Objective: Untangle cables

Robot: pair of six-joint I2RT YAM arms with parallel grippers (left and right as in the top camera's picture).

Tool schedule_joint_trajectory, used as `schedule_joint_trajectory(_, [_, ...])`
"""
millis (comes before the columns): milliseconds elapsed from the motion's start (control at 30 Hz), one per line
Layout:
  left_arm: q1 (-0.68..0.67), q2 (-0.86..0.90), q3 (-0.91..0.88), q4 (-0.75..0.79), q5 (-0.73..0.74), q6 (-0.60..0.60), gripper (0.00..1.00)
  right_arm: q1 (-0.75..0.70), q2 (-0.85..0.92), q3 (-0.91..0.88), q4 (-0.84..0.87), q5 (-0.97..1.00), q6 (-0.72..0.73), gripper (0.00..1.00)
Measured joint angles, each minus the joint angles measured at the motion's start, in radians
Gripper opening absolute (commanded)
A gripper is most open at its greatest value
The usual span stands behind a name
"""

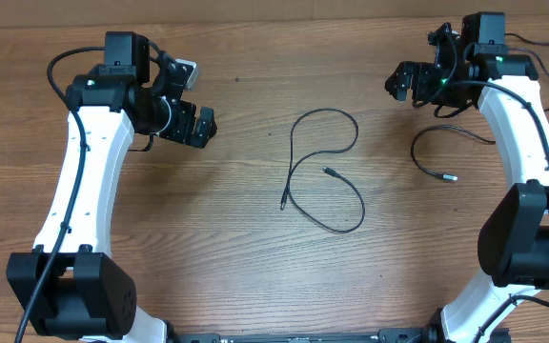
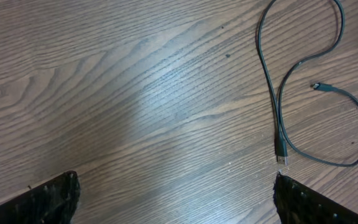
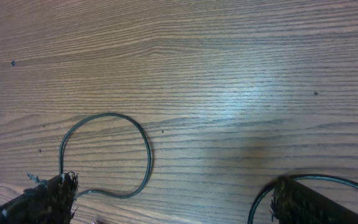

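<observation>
Where the overhead view takes in the whole wooden table (image 1: 255,57), the left gripper (image 1: 196,124) stands at the upper left, off the surface, its jaws set wide apart and holding nothing. The left wrist view confirms this: bare wood lies between the two black fingers (image 2: 48,199).

At the middle of the table lies the central cable (image 1: 362,205), a thin black cord laid out flat. It runs from one plug at the lower left up into a rounded loop, back down beside its own first run, then round a second, lower loop to a small plug inside that loop. The two parallel runs lie very close; whether they touch cannot be judged from these views.

Well apart to the right lies the second cable (image 1: 416,152), a single open curve with a plug at its lower right end. It is separate from the central cable.

The right gripper (image 1: 403,81) hangs at the upper right, above the second cable, jaws likewise spread and empty
</observation>
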Motion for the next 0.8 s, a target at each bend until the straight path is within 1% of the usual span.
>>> schedule_joint_trajectory(800, [0.0, 0.0, 0.0, 0.0, 0.0, 0.0, 1.0, 0.0, 0.0, -0.009, 0.002, 0.0, 0.0, 1.0])
